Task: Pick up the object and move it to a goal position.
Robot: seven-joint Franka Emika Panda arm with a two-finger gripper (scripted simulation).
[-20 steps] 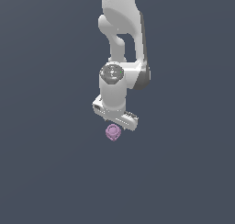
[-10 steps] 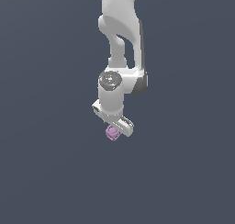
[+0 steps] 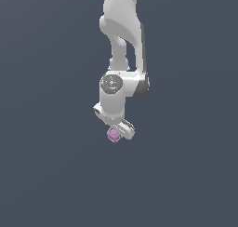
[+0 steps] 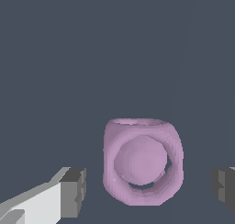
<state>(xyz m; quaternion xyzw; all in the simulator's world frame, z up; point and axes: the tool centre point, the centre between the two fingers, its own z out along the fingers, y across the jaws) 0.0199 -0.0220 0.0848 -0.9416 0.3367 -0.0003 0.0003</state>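
Note:
The object [image 3: 113, 135] is a small pale purple-pink rounded cube with round openings in its faces and a ball inside. In the exterior view it sits just under the white gripper [image 3: 116, 132], partly covered by the hand. In the wrist view the object [image 4: 142, 161] lies between the two grey finger pads [image 4: 75, 191], with a gap on each side. The gripper [image 4: 149, 188] is open and touches nothing that I can see.
The white arm [image 3: 122, 30] comes down from the top of the exterior view. Plain dark grey-blue ground [image 3: 46, 175] surrounds the object on all sides. No other objects or edges show.
The arm and gripper have shifted a little towards the exterior view's left and lower around the object. The object has stayed in place.

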